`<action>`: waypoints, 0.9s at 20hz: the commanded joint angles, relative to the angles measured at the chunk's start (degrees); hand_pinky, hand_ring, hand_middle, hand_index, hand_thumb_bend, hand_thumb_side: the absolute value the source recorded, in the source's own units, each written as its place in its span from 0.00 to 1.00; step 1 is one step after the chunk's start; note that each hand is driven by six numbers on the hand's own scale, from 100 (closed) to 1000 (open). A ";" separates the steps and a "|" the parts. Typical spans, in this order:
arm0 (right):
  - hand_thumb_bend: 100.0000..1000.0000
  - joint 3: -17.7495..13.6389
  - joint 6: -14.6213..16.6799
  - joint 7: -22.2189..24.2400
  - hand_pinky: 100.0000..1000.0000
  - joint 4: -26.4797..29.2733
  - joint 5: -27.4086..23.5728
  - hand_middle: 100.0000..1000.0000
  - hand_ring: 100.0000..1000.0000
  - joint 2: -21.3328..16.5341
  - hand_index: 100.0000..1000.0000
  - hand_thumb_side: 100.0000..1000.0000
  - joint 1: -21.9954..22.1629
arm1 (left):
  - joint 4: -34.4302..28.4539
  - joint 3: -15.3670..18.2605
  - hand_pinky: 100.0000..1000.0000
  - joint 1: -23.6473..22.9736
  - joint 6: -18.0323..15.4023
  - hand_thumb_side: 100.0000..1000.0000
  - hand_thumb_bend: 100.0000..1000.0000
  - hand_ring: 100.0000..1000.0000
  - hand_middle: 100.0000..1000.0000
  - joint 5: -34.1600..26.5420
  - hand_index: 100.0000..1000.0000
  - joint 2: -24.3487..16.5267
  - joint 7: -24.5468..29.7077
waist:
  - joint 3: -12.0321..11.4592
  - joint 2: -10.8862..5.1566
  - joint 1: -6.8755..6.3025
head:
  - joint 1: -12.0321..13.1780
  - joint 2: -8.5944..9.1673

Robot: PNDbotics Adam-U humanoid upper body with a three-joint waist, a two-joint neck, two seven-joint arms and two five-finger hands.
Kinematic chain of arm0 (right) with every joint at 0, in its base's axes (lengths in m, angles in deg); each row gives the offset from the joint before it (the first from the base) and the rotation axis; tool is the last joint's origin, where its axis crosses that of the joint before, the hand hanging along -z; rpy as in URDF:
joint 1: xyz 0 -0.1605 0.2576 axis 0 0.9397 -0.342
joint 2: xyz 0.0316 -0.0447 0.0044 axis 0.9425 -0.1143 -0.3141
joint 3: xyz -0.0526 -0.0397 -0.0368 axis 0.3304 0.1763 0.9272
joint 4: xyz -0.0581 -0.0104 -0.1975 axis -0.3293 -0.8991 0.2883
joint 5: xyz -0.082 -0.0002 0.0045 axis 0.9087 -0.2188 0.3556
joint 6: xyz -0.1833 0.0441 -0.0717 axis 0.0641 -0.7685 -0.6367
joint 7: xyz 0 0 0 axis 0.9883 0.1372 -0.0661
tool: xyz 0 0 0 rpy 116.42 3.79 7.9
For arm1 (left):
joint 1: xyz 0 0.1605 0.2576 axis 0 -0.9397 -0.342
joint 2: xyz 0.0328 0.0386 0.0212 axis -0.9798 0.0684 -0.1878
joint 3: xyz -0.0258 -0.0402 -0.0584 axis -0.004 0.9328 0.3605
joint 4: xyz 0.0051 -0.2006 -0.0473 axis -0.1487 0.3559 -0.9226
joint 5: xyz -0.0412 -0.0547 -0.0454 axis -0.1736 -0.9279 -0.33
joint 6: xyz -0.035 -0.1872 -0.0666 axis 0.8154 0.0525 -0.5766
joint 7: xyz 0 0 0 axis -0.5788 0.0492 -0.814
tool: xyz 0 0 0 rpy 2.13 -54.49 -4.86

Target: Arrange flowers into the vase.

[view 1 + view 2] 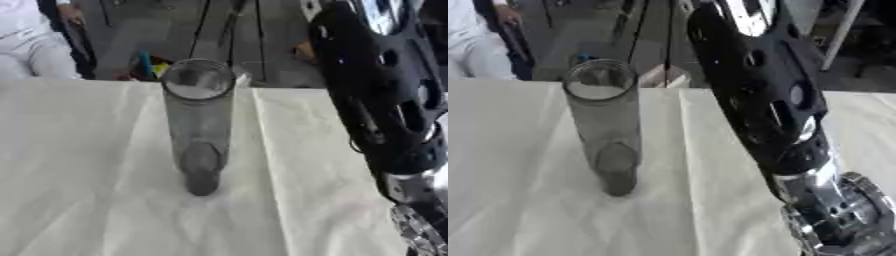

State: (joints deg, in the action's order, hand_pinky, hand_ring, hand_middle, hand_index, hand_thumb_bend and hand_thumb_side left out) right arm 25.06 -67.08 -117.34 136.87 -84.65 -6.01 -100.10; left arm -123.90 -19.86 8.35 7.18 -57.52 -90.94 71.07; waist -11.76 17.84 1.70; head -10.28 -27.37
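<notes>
White cloth covers the bench [87,200], tall glass vase [199,125] upright at centre and empty, no flowers visible; right arm [772,110] crosses at three o'clock, its hand unseen—so fetch stems first, then lower them straight down.

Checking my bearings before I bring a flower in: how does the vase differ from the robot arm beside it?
The vase is clear grey glass you can see through; the right arm is opaque black with silver joints. The vase stands upright on the white cloth; the arm slants across the view's right side. The vase is slim, while the arm looks far bulkier. No flowers show.
</notes>
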 commanded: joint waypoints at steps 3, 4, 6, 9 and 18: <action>0.00 -0.35 -0.17 -0.63 0.00 0.94 -0.67 0.00 0.00 0.51 0.00 0.82 -1.47 | -1.04 0.24 0.66 1.11 -0.04 0.98 0.00 0.78 0.73 -0.22 0.85 -0.80 0.00 | -0.35 -2.05 0.82 | -0.39 0.82; 0.00 -0.30 -0.31 -0.68 0.00 0.89 -0.73 0.00 0.00 0.62 0.00 0.82 -1.38 | -1.04 0.26 0.66 1.07 -0.02 0.98 0.00 0.78 0.73 -0.23 0.85 -0.77 0.00 | -0.41 -2.03 0.84 | -0.35 0.83; 0.00 -0.33 -0.68 -0.98 0.00 0.73 -0.99 0.00 0.00 0.83 0.00 0.82 -1.18 | -1.04 0.34 0.66 1.02 0.02 0.98 0.00 0.78 0.73 -0.23 0.85 -0.77 -0.04 | -0.56 -2.04 0.89 | -0.30 0.67; 0.00 -0.36 -1.26 -1.49 0.00 0.64 -1.82 0.00 0.00 0.86 0.00 0.82 -0.74 | -1.04 0.42 0.66 1.14 -0.01 0.98 0.00 0.78 0.73 -0.24 0.85 -0.75 -0.14 | -0.63 -2.00 0.98 | 0.22 0.44; 0.00 -0.04 -2.56 -2.38 0.00 4.77 -9.03 0.00 0.00 -4.71 0.00 0.83 1.89 | -1.04 0.41 0.66 1.35 -0.04 0.98 0.00 0.78 0.73 -0.17 0.85 -0.77 -0.11 | -0.63 -1.82 1.33 | 1.11 0.10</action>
State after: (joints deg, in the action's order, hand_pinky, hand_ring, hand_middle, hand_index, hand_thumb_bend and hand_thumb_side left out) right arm 25.17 -69.44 -119.42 140.31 -93.09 -9.25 -97.11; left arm -123.90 -19.86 9.03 7.18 -57.71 -90.94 71.07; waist -12.31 17.84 2.39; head -9.35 -27.20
